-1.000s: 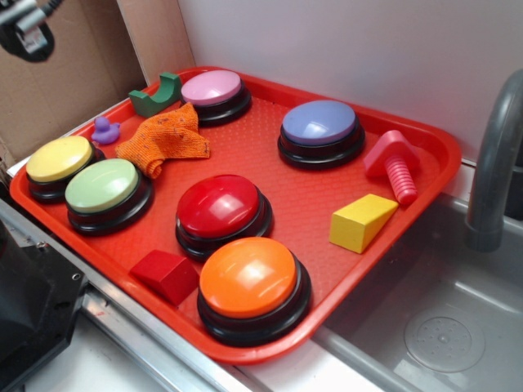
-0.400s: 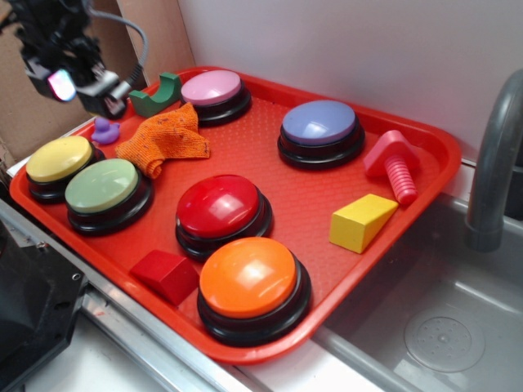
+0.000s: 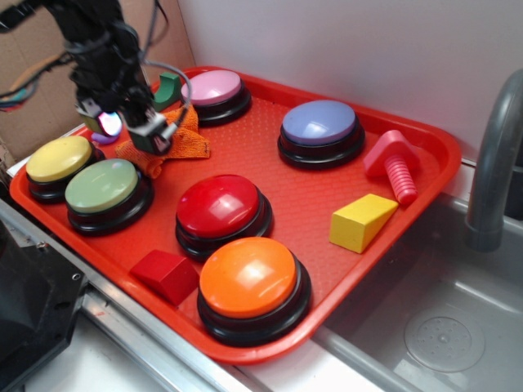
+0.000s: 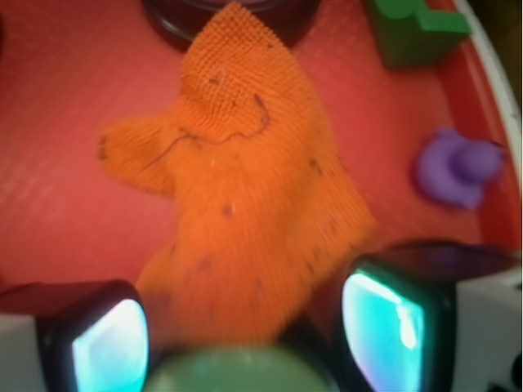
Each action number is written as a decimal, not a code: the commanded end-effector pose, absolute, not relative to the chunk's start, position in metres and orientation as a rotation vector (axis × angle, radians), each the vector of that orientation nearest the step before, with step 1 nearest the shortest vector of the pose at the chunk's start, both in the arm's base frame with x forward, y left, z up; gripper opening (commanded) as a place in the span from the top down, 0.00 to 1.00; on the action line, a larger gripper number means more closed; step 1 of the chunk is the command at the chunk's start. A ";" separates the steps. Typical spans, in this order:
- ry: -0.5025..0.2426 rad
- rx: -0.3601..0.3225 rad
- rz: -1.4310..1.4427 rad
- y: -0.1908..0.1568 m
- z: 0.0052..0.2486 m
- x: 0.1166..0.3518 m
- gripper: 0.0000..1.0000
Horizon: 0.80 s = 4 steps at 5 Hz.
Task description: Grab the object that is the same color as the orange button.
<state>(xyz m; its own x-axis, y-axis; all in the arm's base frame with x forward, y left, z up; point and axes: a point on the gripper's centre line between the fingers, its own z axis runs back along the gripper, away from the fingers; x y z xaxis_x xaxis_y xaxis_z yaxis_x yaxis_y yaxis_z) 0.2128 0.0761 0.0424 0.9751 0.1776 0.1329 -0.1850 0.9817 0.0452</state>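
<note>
At the left edge of the red tray (image 3: 425,151), in the exterior view, sit a yellow button (image 3: 59,158) and, just beside it, a green button (image 3: 102,186). Above them hangs the claw (image 3: 131,131), its black arm reaching in from the upper left. The claw stands wide, with nothing between its fingers (image 4: 98,339) (their glowing cyan pads frame the bottom of the wrist view). Directly beneath it lies the orange knitted cloth (image 4: 245,204), crumpled flat on the tray floor; whether the fingertips touch the fabric cannot be told. The cloth rests between the green button and the pink button (image 3: 214,87), one pointed corner reaching up to the pink button's black base. A small purple duck (image 4: 458,167) sits near the tray's rim, on the cloth's right in the wrist view, and a green block (image 4: 413,28) lies close by, next to the pink button.

Further right, a red block (image 3: 166,273) lies near the tray's front edge, then the red button (image 3: 219,207), and just in front of it the orange button (image 3: 249,278). Beyond these come a blue button (image 3: 319,124), a yellow wedge (image 3: 359,220) and a pink bolt (image 3: 394,163). Off the tray's right side stands a grey faucet (image 3: 494,147) over a sink (image 3: 433,327).
</note>
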 end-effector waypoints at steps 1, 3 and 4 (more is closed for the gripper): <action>-0.192 0.068 0.162 0.082 0.030 0.228 0.00; -0.146 0.060 0.179 0.084 0.025 0.222 1.00; -0.162 0.014 0.166 0.082 0.040 0.220 1.00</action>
